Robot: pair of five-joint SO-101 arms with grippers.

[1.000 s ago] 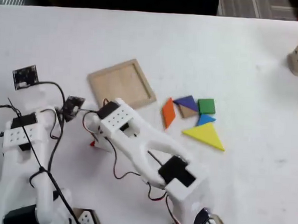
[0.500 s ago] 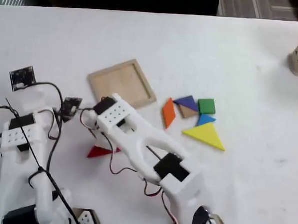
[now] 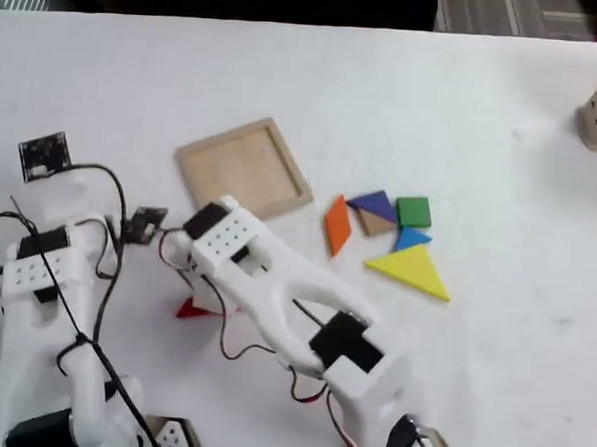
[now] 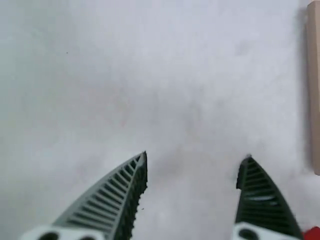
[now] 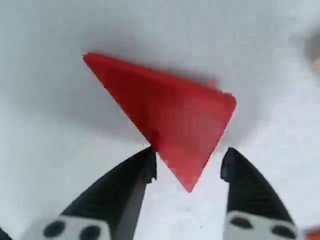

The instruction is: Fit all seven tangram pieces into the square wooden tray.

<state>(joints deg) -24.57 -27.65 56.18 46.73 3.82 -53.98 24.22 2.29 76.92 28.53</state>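
Right gripper (image 5: 189, 156) is open, straddling one corner of the red triangle (image 5: 165, 110), which lies between the tray (image 3: 243, 166) and the counter's near edge. It should reach deeper before closing, as a corner pinch may pivot.

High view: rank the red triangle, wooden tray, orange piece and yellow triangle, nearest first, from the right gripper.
1. red triangle, right at the right gripper.
2. wooden tray, just up-table.
3. orange piece, right of the tray.
4. yellow triangle, farthest right.
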